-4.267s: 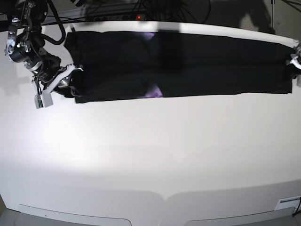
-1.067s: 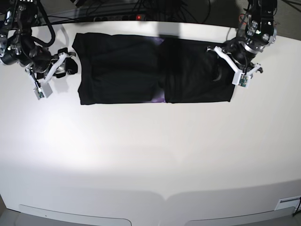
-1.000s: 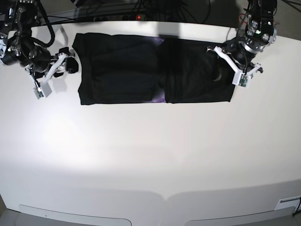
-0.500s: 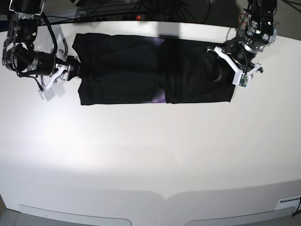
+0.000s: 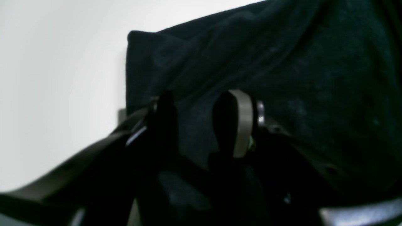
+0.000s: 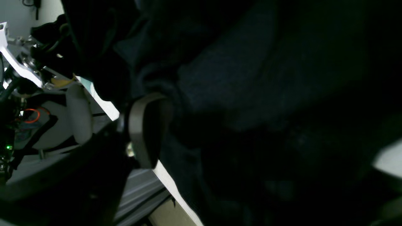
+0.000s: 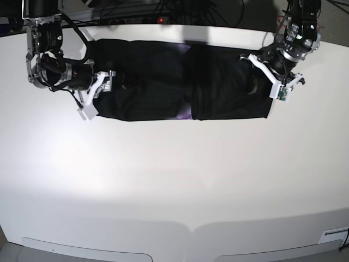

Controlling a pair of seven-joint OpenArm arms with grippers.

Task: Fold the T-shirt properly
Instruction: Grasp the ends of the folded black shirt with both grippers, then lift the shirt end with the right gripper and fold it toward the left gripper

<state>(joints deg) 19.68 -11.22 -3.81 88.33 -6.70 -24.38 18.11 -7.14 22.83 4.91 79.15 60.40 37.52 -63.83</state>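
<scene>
At the left of the base view, the right gripper [image 7: 101, 87] reaches in over the left end of the T-shirt [image 7: 180, 82], its dark fingers over the bunched black cloth there. In the right wrist view one grey-edged pad [image 6: 144, 128] presses against a thick fold of dark fabric that fills most of the picture, but the other finger is lost in shadow, so I cannot tell whether this gripper has closed on the cloth. The T-shirt itself lies as a long black band across the far part of the white table [image 7: 174, 180], folded over itself, with a small patch of purple print [image 7: 185, 113] peeking out at its near edge around the middle. At the right end, the left gripper [image 7: 268, 78] rests on the cloth close to the shirt's right edge. The left wrist view shows its two fingers [image 5: 241, 122] parted by a narrow gap, with black fabric lying between and beneath them and the shirt's corner just ahead on the white surface.
</scene>
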